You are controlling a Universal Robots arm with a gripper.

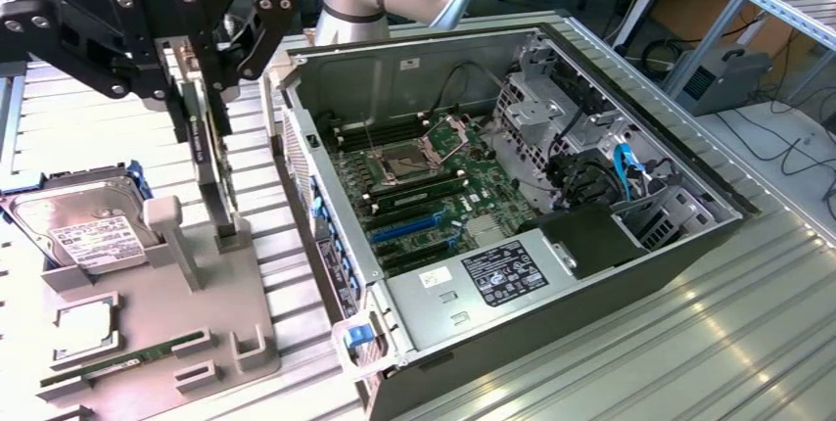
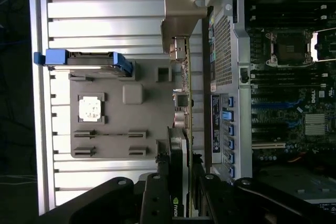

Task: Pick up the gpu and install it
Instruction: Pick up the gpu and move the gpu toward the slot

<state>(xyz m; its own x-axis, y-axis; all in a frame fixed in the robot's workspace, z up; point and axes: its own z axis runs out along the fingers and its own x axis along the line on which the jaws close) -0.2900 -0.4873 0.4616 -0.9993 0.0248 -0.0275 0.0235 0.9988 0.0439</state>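
Note:
The gpu (image 1: 209, 162) is a thin dark card standing on edge over the grey stand (image 1: 170, 308), at the exterior view's left. My gripper (image 1: 196, 64) is shut on its upper part, one finger on each flat side. The card's lower end sits at the stand's slot post (image 1: 230, 235); I cannot tell whether it still rests in it. In the wrist view the gpu (image 2: 185, 108) shows edge-on, with its silver bracket (image 2: 178, 17) at the far end and the gripper (image 2: 181, 182) clamped on the near end.
The open computer case (image 1: 679, 162) lies at the exterior view's right, motherboard (image 1: 432, 181) and blue slots (image 1: 407, 231) exposed. The stand also holds a hard drive (image 1: 81, 227) in a blue caddy, a CPU (image 1: 86, 329) and a green RAM stick (image 1: 124, 357).

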